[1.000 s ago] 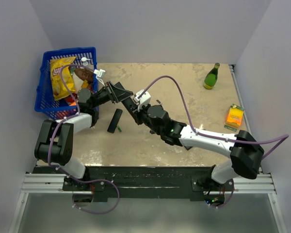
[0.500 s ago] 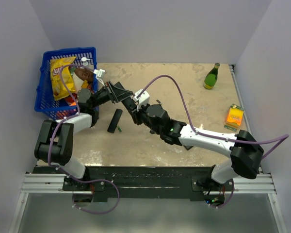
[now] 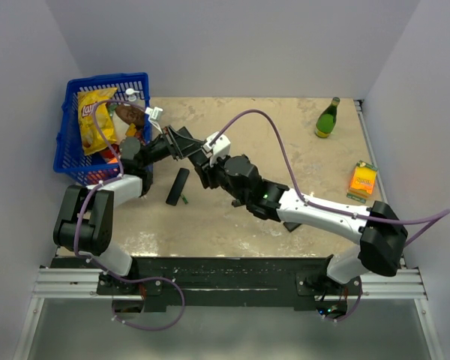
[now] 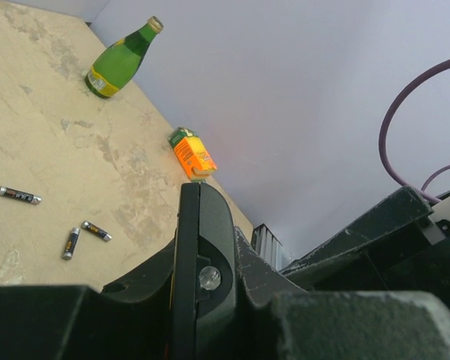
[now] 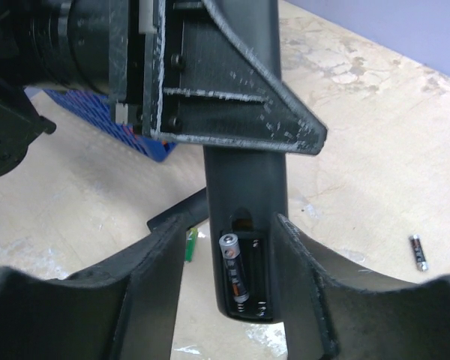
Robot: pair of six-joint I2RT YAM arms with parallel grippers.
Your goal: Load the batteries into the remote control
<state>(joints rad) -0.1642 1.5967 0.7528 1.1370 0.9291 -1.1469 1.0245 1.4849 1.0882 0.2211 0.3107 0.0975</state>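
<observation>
Right gripper (image 5: 236, 234) is edging closer, jaws spread around the remote control (image 5: 244, 180) — left gripper (image 3: 184, 144) is pinching it above the bench (image 3: 315, 157); one battery (image 5: 233, 271) is sitting in its bay, label unreadable.

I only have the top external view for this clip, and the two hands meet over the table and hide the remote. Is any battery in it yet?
Observer: Yes. The right wrist view shows the remote control with its compartment open and one battery lying in the left slot.
Operator: And the slot beside it?
Observer: It looks empty in that same view.
Operator: Any spares on the table?
Observer: The left wrist view shows three loose batteries lying on the table, apart from one another.
</observation>
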